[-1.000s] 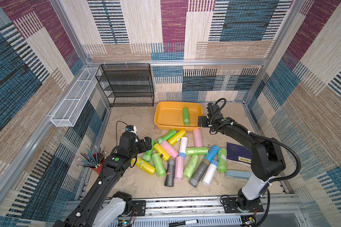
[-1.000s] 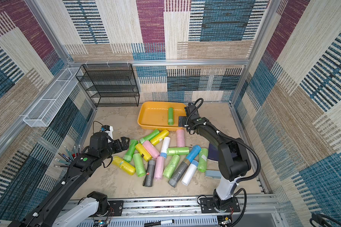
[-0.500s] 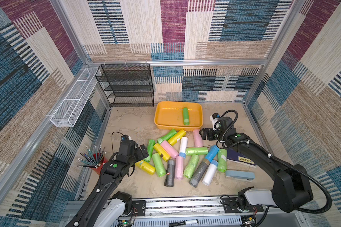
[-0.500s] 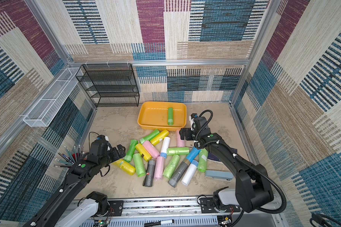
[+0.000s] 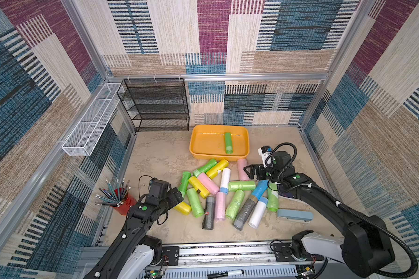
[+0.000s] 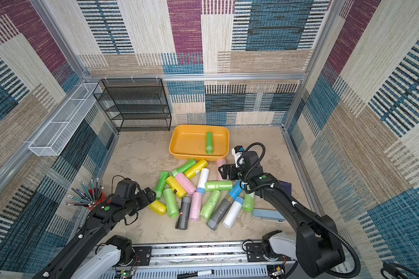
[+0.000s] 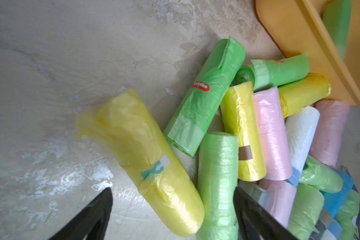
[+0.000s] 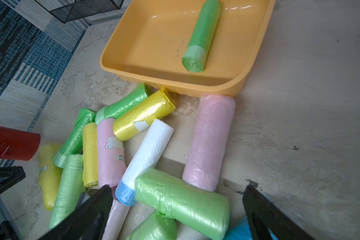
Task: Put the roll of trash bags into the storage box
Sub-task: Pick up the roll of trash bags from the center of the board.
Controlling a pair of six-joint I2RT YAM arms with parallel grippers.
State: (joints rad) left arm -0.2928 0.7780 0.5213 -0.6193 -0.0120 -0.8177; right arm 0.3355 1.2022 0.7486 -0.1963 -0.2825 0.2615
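My left gripper [image 7: 172, 190] is released, jaws above the yellow roll of trash bags [image 7: 146, 158] on the desk [image 7: 50, 72], storage box [image 7: 295, 41] well ahead; the green roll [image 7: 217, 176] pressed beside it also seems to sit below them, so closing lower down may pinch both or squirt one out.

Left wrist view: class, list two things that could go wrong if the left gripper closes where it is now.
1. The open left gripper is still above both the yellow roll and the light green roll touching it, so it might catch only air.
2. The yellow roll's wrap looks loose and crinkled; it could slip on the way to the storage box.
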